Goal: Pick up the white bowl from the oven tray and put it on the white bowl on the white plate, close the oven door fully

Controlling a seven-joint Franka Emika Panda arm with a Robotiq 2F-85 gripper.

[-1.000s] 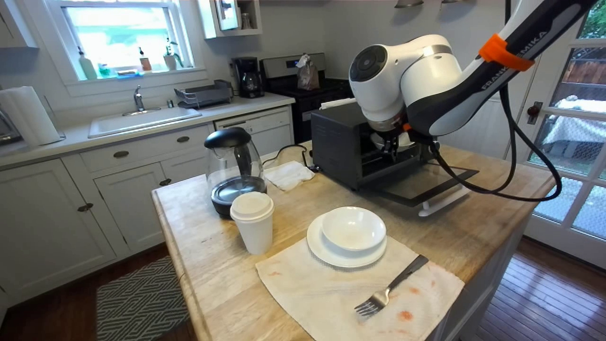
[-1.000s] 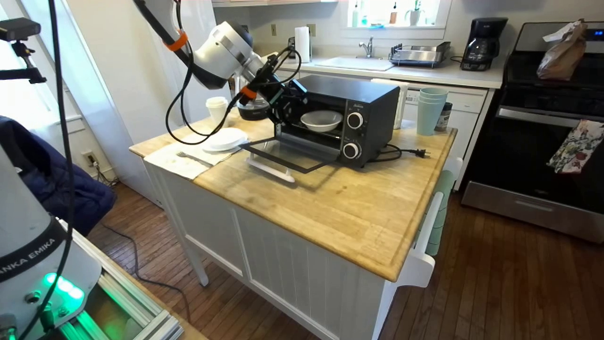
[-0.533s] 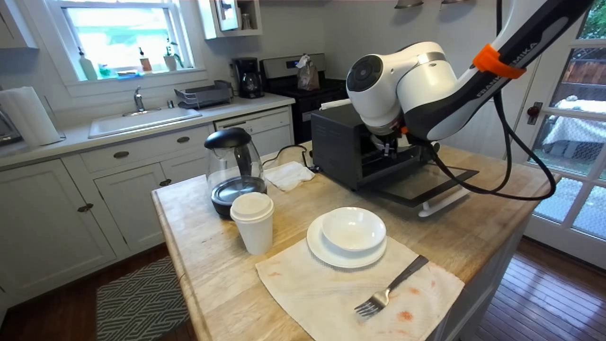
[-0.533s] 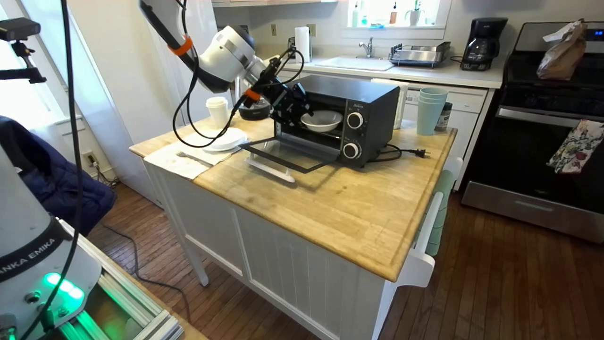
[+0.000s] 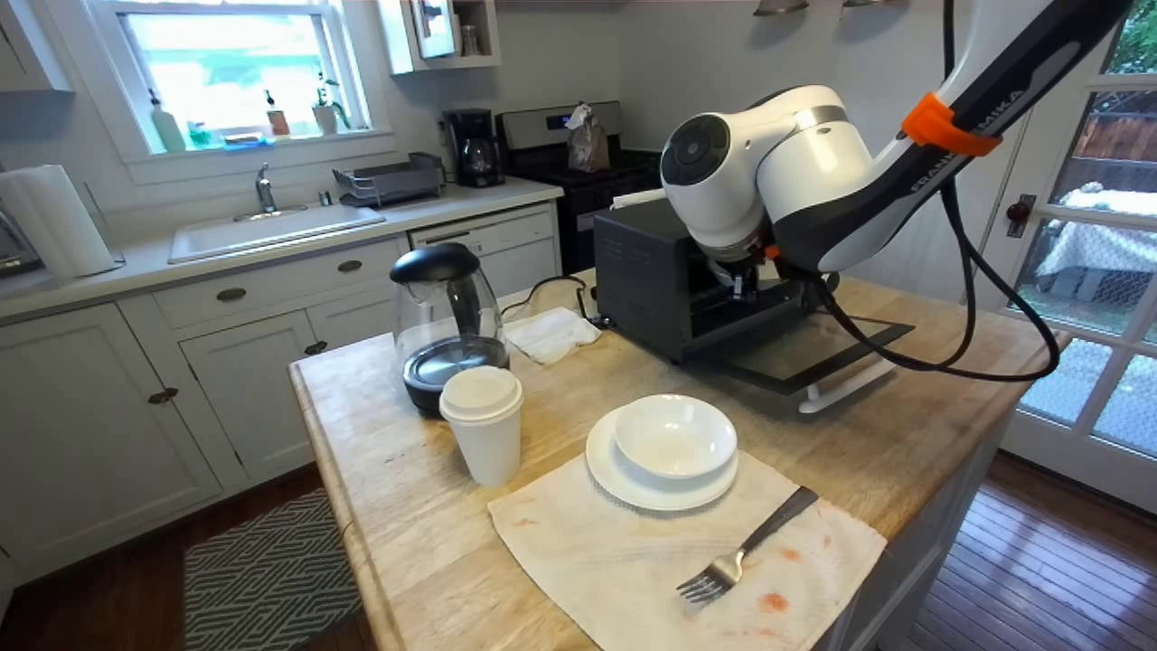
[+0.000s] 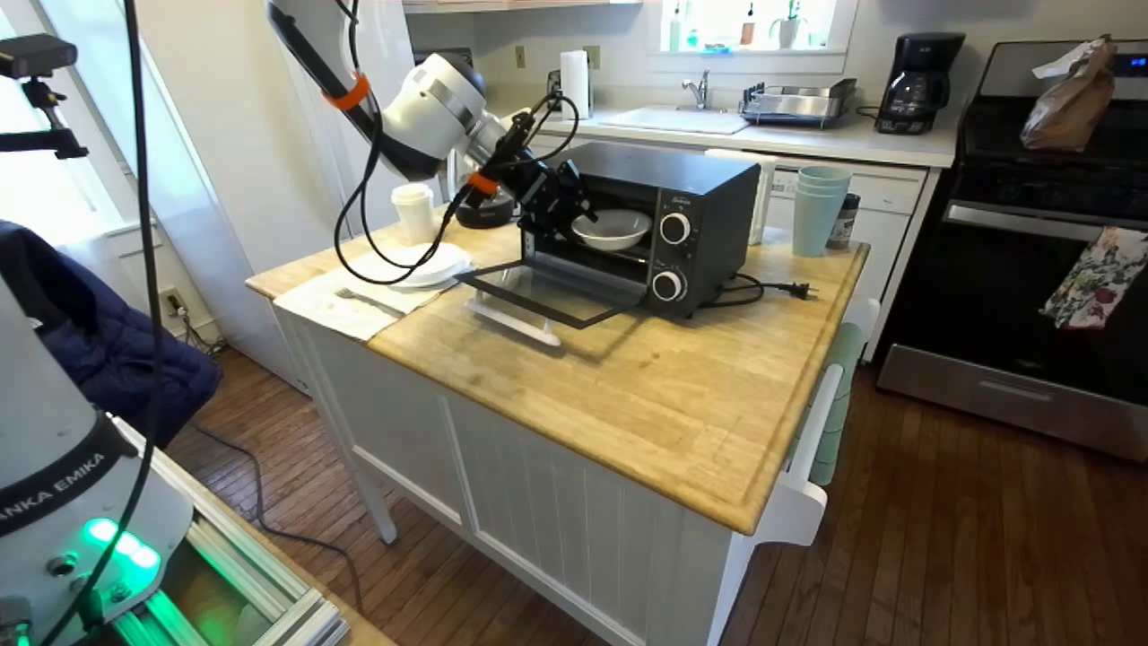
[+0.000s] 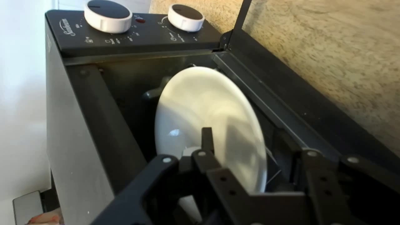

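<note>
From the left, an exterior view shows one clear glass kettle with a black lid (image 5: pixel 452 334), one white lidded paper cup (image 5: pixel 484 438), one rumpled white napkin (image 5: pixel 553 334), one round white plate (image 5: pixel 606 466) carrying one glossy white bowl (image 5: pixel 676 436), one black-handled metal fork (image 5: pixel 743 553) on one pale, orange-spotted placemat (image 5: pixel 615 561), and one dark boxy toaster oven (image 5: pixel 637 285) with its glass door (image 5: pixel 813 348) folded down, all on a wooden-topped table (image 5: pixel 389 479). A second white bowl (image 6: pixel 613 231) sits inside the oven. Since the earlier frames the black two-fingered end effector (image 7: pixel 245 141) has come down slightly toward it; both bowls have stayed put. Its fingers (image 7: pixel 207 142) stand well apart, gripping nothing; in the wrist view the bowl's rim shows between them, though whether either touches it I cannot tell. The oven's upper edge runs near the end effector; a strip of wood separates door and plate.
</note>
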